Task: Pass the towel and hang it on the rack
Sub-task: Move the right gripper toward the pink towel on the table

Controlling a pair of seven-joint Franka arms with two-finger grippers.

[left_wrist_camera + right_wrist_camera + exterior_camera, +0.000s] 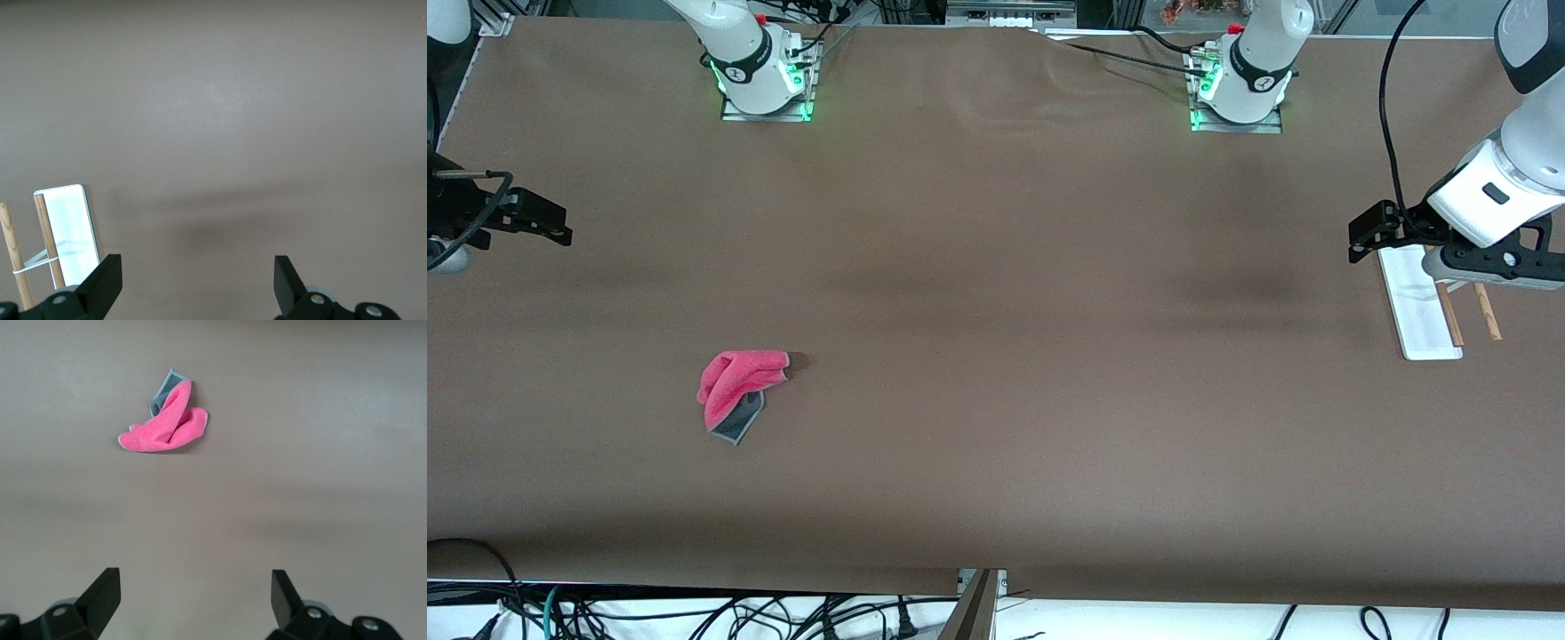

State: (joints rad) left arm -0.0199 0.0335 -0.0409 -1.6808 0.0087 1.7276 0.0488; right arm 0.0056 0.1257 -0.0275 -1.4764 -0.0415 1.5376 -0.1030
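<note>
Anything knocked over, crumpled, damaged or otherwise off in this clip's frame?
Only the towel lies bunched up on the table, toward the right arm's end, its grey corner sticking out. The rack stands at the left arm's end, below the open left end effector. The right end effector is open too.

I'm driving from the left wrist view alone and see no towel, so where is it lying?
Observer: The towel lies crumpled on the table toward the right arm's end, nearer the front camera than either base.
Operator: Is the right tool on it?
Observer: No, the right tool is open and hangs apart from it.
Operator: And my tool?
Observer: The left tool is open, over the table beside the rack.
</note>
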